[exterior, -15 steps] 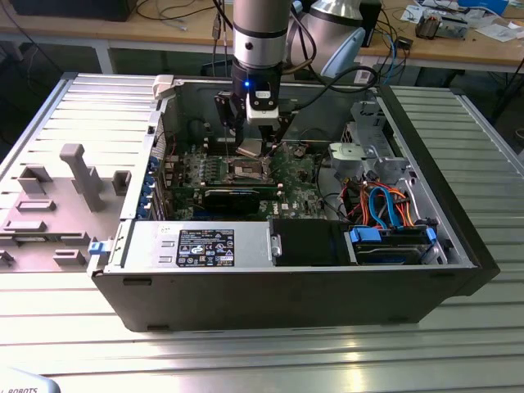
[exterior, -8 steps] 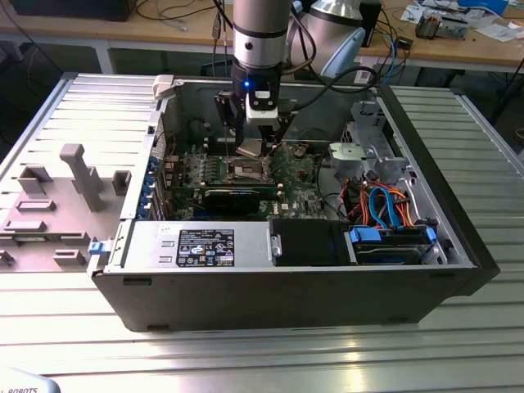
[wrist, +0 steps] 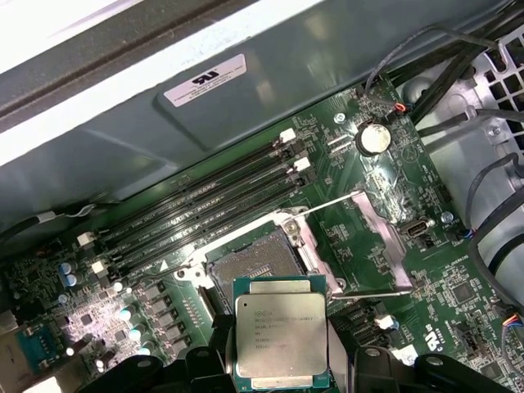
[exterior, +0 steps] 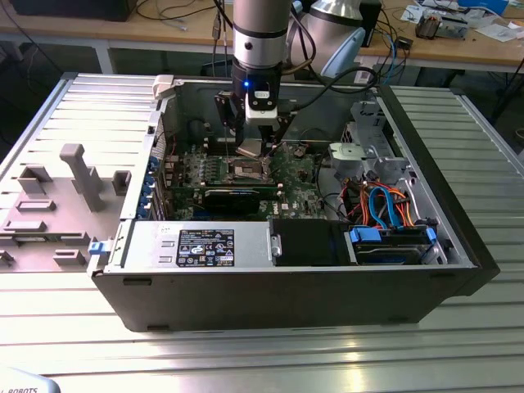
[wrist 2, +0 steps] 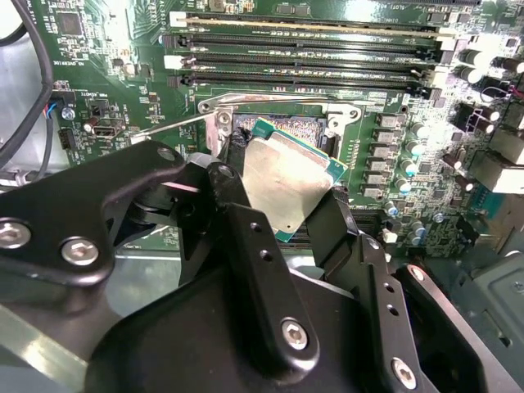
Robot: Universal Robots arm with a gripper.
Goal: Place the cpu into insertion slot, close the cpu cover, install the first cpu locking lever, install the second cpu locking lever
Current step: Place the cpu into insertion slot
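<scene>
Alignment matters most here: the jaws pinch the cpu (wrist: 281, 332) by two opposite edges, metal top up, holding it above the insertion slot (wrist: 260, 262) in the green motherboard (wrist: 458, 286), not yet seated and, in the first wrist view, overlapping just one side of the recess. The cpu cover (wrist: 383, 237) stands swung open beside the slot, leaving it bare. By my judgement the chip should be squared to the silvery socket frame, centred, then lowered level with no sideways slide, since the contacts below look delicate, and let go only once it lies flush.
</scene>
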